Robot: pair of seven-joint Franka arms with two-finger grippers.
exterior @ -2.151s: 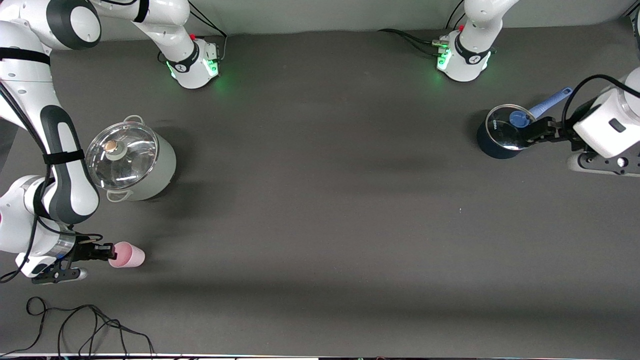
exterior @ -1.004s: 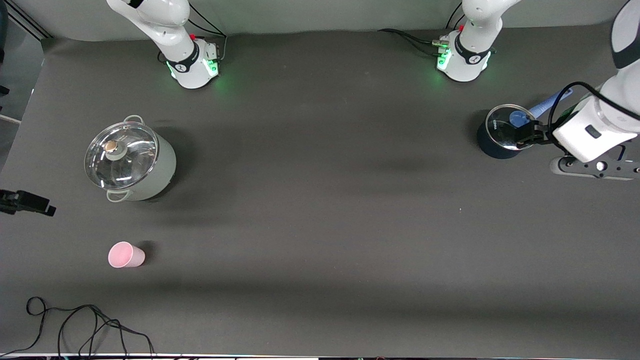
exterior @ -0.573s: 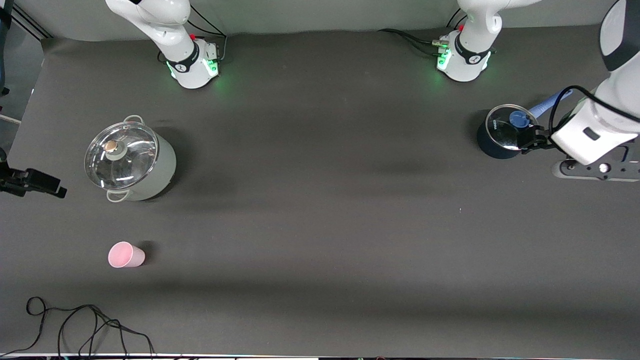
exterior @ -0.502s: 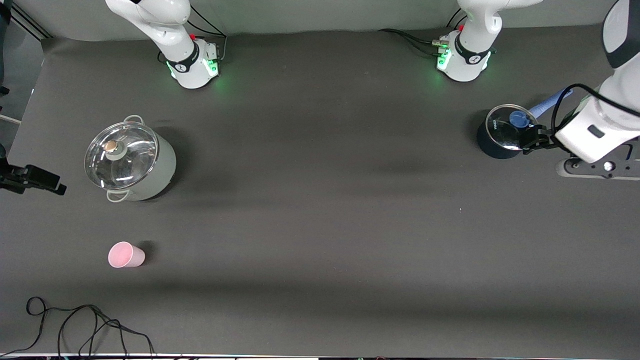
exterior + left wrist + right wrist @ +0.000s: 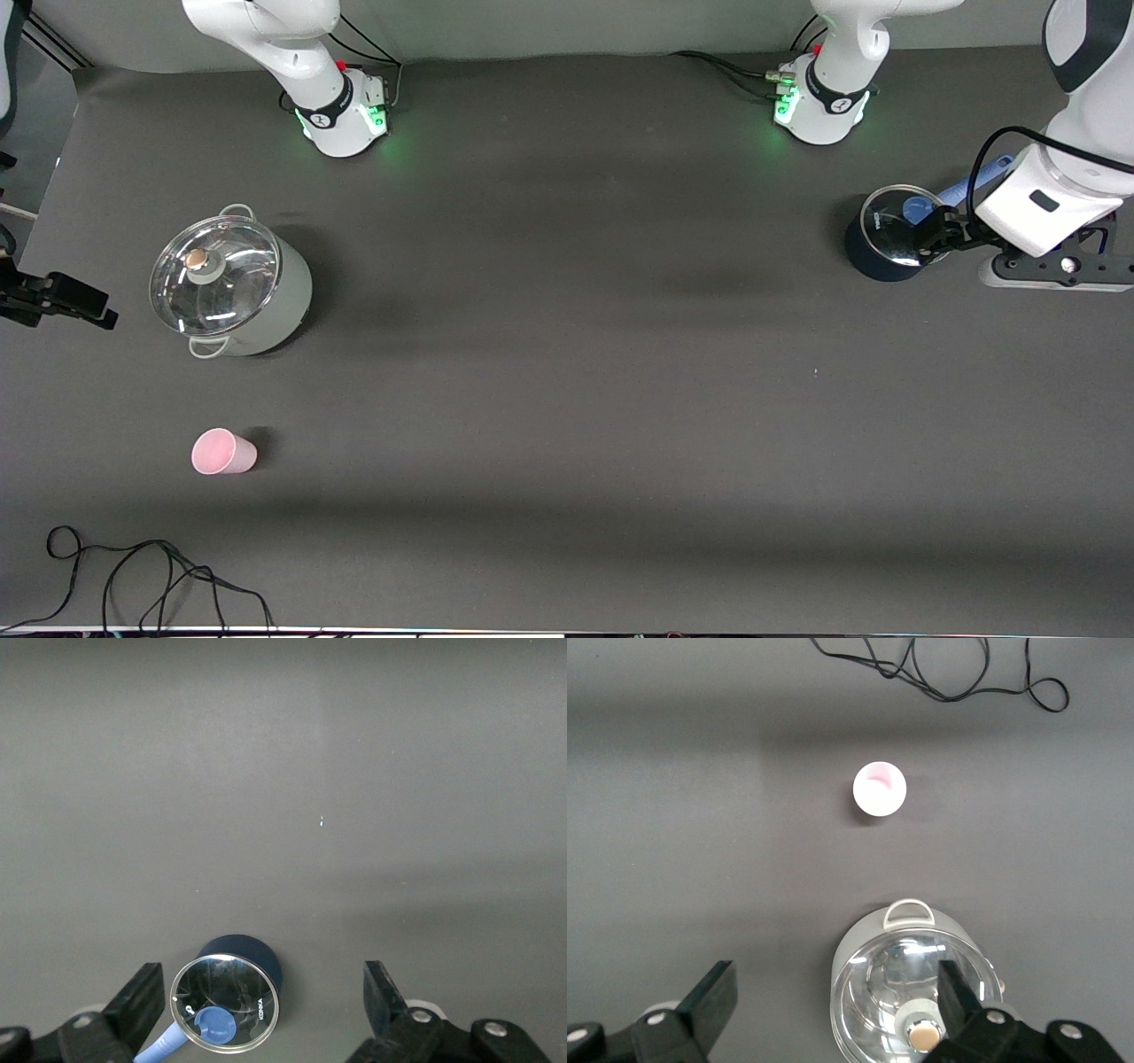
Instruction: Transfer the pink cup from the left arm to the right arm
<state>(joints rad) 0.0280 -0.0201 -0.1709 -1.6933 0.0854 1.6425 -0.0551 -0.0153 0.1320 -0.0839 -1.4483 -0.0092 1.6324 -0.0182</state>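
The pink cup (image 5: 223, 452) stands upright and alone on the table at the right arm's end, nearer to the front camera than the grey pot. It also shows in the right wrist view (image 5: 879, 789), mouth up. My right gripper (image 5: 89, 306) is open and empty, up in the air at the table's edge beside the grey pot; its jaws (image 5: 833, 1010) are wide apart. My left gripper (image 5: 928, 237) is open and empty, up over the dark blue pot, with its jaws (image 5: 263, 997) wide apart.
A grey pot with a glass lid (image 5: 230, 288) stands at the right arm's end, also seen in the right wrist view (image 5: 917, 992). A dark blue saucepan with a glass lid (image 5: 886, 237) stands at the left arm's end. A black cable (image 5: 151, 576) lies near the front edge.
My right gripper has left the pink cup and gone up and away to the table's edge by the grey pot. The cup has not moved. My left gripper shifted slightly over the blue pot.
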